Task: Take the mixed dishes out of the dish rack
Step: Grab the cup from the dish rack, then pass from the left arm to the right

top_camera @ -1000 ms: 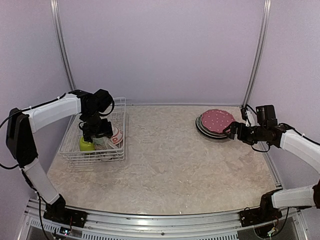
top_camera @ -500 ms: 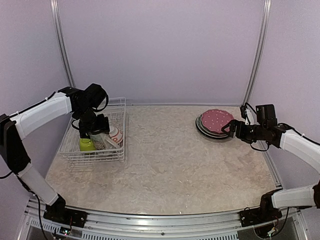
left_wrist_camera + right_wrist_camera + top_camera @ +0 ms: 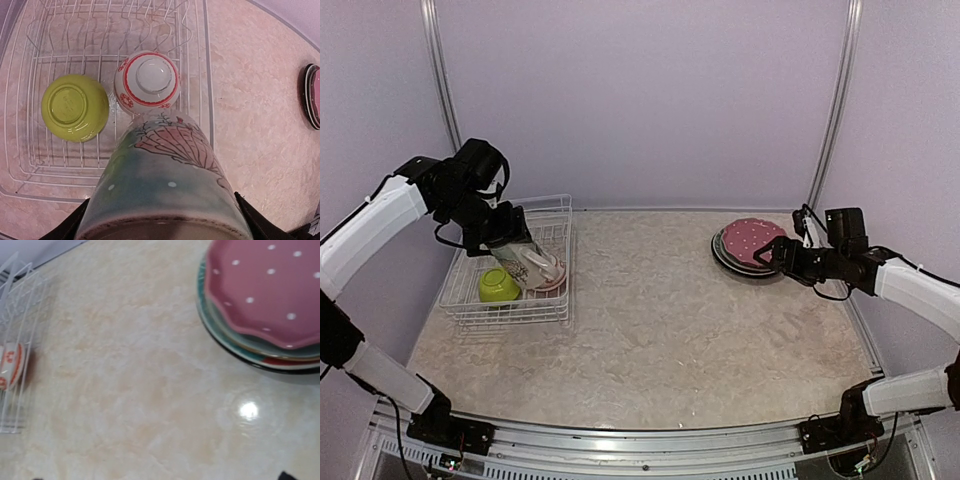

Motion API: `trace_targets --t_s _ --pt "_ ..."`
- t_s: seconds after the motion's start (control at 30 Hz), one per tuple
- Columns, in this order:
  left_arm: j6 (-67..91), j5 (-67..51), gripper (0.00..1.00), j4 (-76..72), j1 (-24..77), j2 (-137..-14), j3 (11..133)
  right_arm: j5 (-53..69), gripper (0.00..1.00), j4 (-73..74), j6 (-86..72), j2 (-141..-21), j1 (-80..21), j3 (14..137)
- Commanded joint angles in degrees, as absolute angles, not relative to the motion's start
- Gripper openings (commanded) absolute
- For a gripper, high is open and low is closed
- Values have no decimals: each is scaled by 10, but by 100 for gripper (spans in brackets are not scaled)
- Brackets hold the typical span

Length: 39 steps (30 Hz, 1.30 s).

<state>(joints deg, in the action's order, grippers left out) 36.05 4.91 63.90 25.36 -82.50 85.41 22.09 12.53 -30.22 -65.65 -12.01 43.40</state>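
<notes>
At the left edge of the table point(image 3: 660, 310): dish rack point(image 3: 567, 272); stacked plates point(image 3: 750, 243) far right, open tabletop between. Left gripper point(image 3: 503, 238) clamps the cream mug point(image 3: 165, 185), tilted above the rack — lime-green bowl point(image 3: 75, 106) and white-and-red bowl point(image 3: 147, 80) inverted inside. Right gripper point(image 3: 775, 256), jaws apart, just beside the plates.

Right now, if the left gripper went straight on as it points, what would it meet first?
Probably the upturned white-and-red bowl in the dish rack, straight beyond the mug it holds; depth is unclear.

Lilac walls point(image 3: 640, 100), marbled beige tabletop point(image 3: 660, 330)
</notes>
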Motion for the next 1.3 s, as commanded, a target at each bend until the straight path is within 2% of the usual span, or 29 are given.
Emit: trace_targets --t_s 0.0,0.23,0.4,0.53,0.93,1.27 --pt "320 -4 16 589 237 -776 910 233 100 94 -332 -673 -144 428" --pt "296 -189 9 423 213 -742 887 240 100 44 -381 -697 -185 433" --pt "309 -287 0 288 209 -749 853 243 100 2 -422 -720 -231 445" --pt "335 -369 0 156 208 -753 794 264 100 -76 -476 -744 -263 453" --pt "372 -440 0 -23 201 -727 660 314 99 -315 -616 -886 -356 542" --pt "368 -438 0 -25 193 -707 638 331 96 -462 -703 -1020 -417 668"
